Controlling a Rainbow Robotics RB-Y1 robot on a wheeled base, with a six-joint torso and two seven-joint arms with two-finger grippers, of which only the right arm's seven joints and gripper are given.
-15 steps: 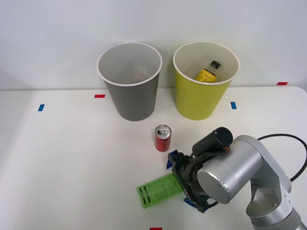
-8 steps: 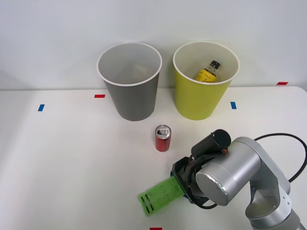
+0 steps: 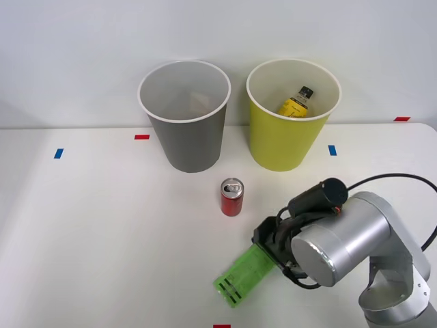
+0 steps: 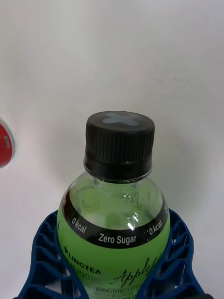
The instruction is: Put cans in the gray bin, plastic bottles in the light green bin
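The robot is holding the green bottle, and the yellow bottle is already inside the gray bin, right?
Not quite. The right gripper does hold the green bottle, but the front view shows the yellow bottle inside the light green bin, not the gray bin.

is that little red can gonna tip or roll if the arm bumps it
The red can stands upright on the table and is short for its width, so it probably slides before tipping. Once on its side, its round body would likely roll. Its tab looks opened; if empty, it shifts easily.

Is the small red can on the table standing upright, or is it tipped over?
Upright. In the front view the red can stands on the table, its silver top and pull tab facing up.
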